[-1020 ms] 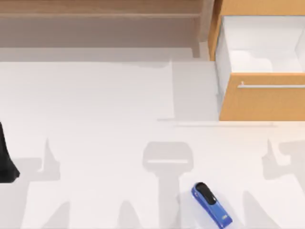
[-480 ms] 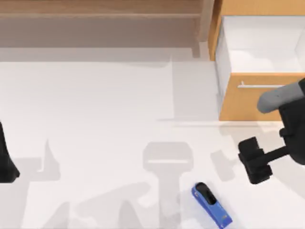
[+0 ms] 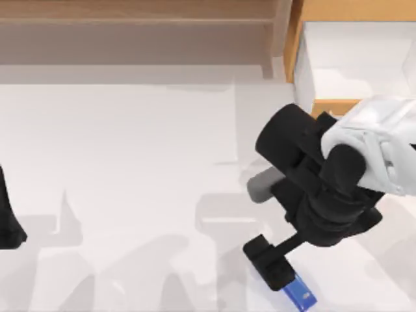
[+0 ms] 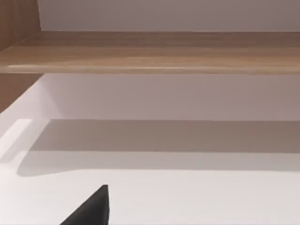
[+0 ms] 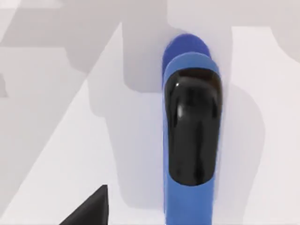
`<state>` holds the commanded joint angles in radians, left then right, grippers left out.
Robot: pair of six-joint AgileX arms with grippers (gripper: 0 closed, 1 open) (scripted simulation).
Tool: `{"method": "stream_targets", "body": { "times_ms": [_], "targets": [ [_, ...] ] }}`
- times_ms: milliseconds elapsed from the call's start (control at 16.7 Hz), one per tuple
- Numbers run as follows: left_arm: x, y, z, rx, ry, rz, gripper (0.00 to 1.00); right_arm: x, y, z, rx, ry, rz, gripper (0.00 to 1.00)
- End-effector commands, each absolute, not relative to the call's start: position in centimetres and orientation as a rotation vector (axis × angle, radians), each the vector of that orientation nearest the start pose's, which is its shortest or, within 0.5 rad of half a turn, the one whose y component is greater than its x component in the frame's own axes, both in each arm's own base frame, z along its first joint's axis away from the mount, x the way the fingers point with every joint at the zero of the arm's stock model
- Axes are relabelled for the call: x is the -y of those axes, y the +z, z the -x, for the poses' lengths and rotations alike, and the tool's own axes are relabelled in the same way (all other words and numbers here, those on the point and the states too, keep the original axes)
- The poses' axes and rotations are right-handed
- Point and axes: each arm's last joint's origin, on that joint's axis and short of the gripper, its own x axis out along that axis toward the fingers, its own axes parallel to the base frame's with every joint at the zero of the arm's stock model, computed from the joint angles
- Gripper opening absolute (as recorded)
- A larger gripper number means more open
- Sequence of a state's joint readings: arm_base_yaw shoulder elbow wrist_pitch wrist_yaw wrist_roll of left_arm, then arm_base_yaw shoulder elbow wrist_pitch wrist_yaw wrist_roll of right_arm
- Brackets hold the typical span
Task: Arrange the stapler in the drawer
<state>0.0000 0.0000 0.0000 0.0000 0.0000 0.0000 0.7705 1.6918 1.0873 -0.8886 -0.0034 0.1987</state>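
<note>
The blue stapler (image 3: 301, 294) lies on the white table near the front edge, right of centre; its black rounded top (image 5: 192, 124) sits in the middle of the right wrist view. My right gripper (image 3: 270, 265) hangs directly over the stapler's black end, open, with nothing between its fingers (image 5: 91, 211). The drawer (image 3: 356, 62) stands pulled out at the back right, its white inside showing. My right arm covers most of its orange-brown front (image 3: 330, 106). My left gripper (image 3: 12, 234) is parked at the table's left edge, open.
A long plain wooden shelf (image 3: 136, 29) runs along the back of the table, and the left wrist view faces it (image 4: 150, 51). White table top (image 3: 130, 162) spreads between the shelf and the front edge.
My right arm has swung in from the right edge, leftward and toward the front, and now covers the stapler's black end and the drawer's handle. The stapler and left arm have not moved.
</note>
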Motion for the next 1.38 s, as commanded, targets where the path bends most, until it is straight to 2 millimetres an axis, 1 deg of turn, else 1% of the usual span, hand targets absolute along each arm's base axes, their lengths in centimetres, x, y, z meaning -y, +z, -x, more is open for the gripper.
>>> {"method": "stream_targets", "body": {
  "times_ms": [180, 540, 960, 1200, 1380],
  "targets": [
    [0.1, 16.0, -10.6, 0.000, 0.000, 0.000, 1.00, -22.9, 16.4, -21.3, -1.514, 0.482, 0.472, 1.00],
    [0.1, 16.0, -10.6, 0.000, 0.000, 0.000, 1.00, -22.9, 16.2, -21.4, -1.519, 0.481, 0.475, 1.00],
    [0.1, 16.0, -10.6, 0.000, 0.000, 0.000, 1.00, -23.1, 11.6, -21.3, -1.515, 0.484, 0.475, 1.00],
    [0.1, 16.0, -10.6, 0.000, 0.000, 0.000, 1.00, -23.1, 11.4, -21.3, -1.518, 0.482, 0.477, 1.00],
    [0.1, 16.0, -10.6, 0.000, 0.000, 0.000, 1.00, -23.1, 11.4, -21.3, -1.518, 0.482, 0.477, 0.77]
  ]
}}
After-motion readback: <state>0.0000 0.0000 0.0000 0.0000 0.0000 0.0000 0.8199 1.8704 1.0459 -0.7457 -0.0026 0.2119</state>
